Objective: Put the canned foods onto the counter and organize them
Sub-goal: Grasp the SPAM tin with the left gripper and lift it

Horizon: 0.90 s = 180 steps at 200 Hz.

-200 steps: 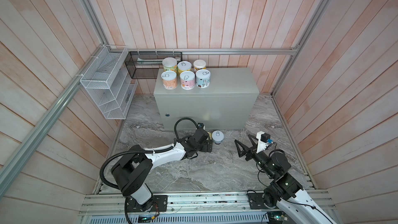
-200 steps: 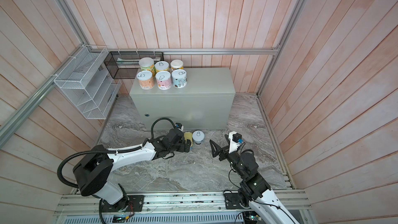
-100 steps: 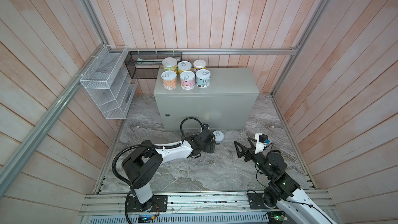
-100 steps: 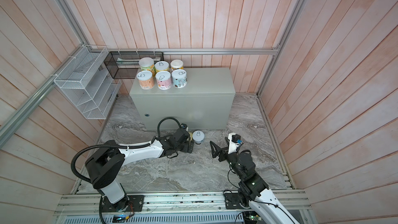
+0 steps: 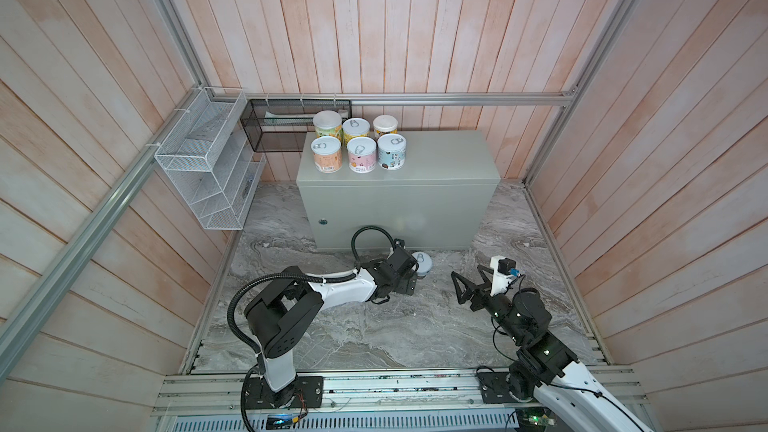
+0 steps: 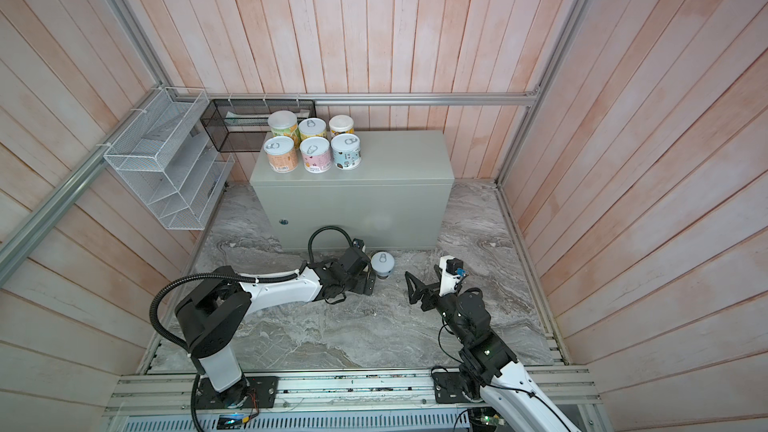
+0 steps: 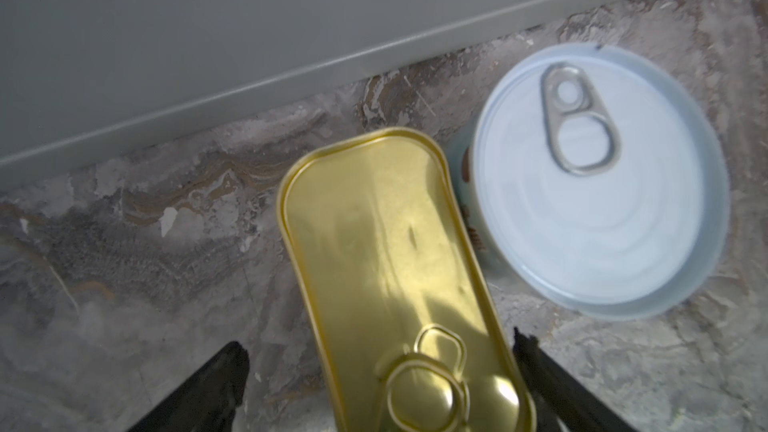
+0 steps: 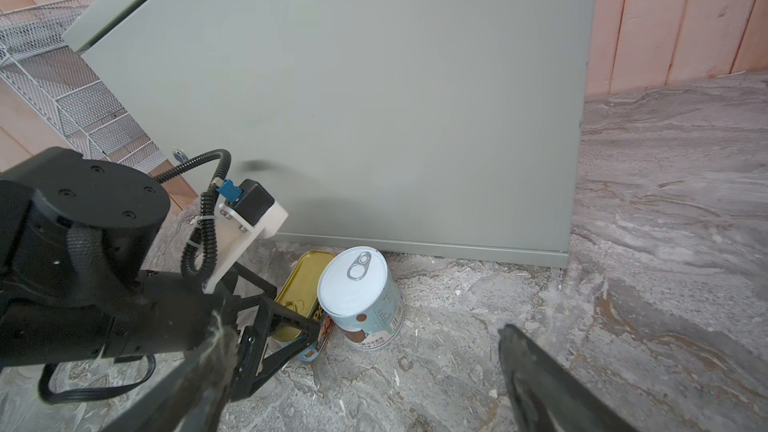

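On the marbled floor (image 5: 374,338), your grey counter (image 5: 432,160) stands against the back wall. Six cans (image 5: 361,154) sit in two rows of three on the left rear of its top. Your right gripper (image 5: 467,280) hangs in front of it, jaws spread, holding nothing. Your left gripper (image 7: 380,347), jaws just as wide, straddles the pull-tab end of the gold tin (image 7: 395,263). The tin lies flat beside an upright silver-lidded can (image 5: 422,261) at the counter's foot.
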Tool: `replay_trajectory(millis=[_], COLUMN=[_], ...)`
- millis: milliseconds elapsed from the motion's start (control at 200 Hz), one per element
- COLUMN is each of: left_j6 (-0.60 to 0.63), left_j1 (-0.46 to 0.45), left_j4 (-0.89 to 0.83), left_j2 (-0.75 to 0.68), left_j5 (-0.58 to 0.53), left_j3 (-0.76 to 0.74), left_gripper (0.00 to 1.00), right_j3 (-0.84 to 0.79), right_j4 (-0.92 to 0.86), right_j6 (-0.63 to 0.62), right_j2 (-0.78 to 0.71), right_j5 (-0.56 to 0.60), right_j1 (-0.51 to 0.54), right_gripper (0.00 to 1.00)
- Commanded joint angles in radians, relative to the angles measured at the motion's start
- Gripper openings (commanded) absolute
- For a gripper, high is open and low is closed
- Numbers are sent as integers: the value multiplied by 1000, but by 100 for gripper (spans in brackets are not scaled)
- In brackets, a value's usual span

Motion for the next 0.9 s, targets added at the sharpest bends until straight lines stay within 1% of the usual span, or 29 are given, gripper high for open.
replay_trajectory(millis=[0, 245, 310, 360, 495, 740, 895], left_j6=[16, 32, 33, 33, 33, 25, -3], left_j1=[-1, -1, -1, 0, -1, -1, 3], left_j4=[5, -2, -3, -5, -10, -39, -68], left_j2=[15, 40, 40, 40, 40, 1, -55], left_j5=[-28, -25, -27, -28, -30, -4, 43], left_j3=[31, 50, 48, 46, 44, 30, 17], left_gripper=[97, 79, 78, 75, 74, 58, 54], right_j3=[14, 14, 13, 13, 13, 4, -19], right_j4=[13, 5, -1, -4, -4, -36, -51], right_j6=[22, 27, 28, 31, 33, 31, 31], right_j2=[1, 2, 2, 0, 2, 2, -7], right_j5=[14, 16, 17, 19, 14, -44, -90], right_j1=[2, 2, 1, 1, 2, 1, 4], right_gripper=[98, 98, 98, 98, 98, 98, 98])
